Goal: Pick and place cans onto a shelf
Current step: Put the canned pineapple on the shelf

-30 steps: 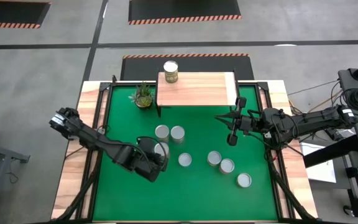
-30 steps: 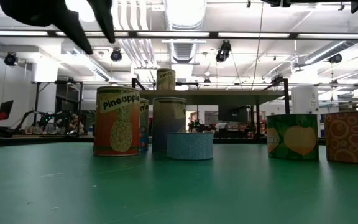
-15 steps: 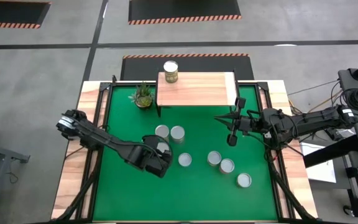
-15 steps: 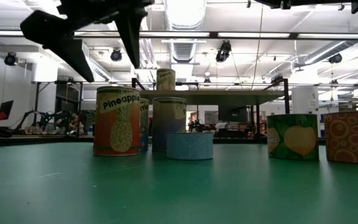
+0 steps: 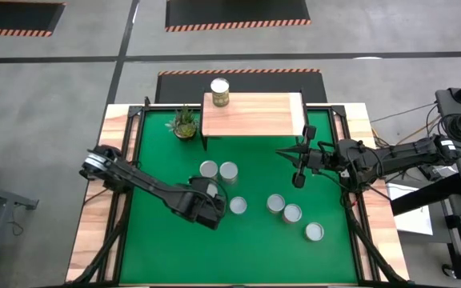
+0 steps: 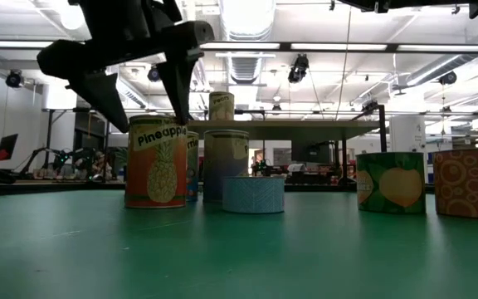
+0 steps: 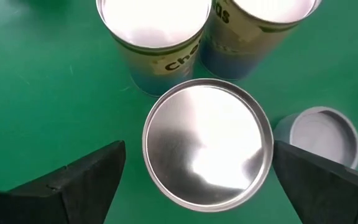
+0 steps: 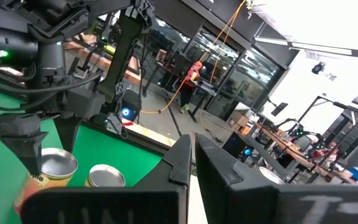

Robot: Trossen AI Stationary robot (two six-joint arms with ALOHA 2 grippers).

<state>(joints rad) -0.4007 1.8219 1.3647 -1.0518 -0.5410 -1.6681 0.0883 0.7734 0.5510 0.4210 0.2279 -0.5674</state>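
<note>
Left tool (image 6: 135, 91) wide; right tool (image 5: 298, 160) closed.

My left jaws (image 6: 139, 100) hang just above one can (image 7: 207, 146), a finger to each side. Two cans (image 5: 218, 170) stand behind it. The shelf (image 5: 254, 114) lies at the worktop's far edge, one can (image 5: 219, 92) on its left corner.
</note>
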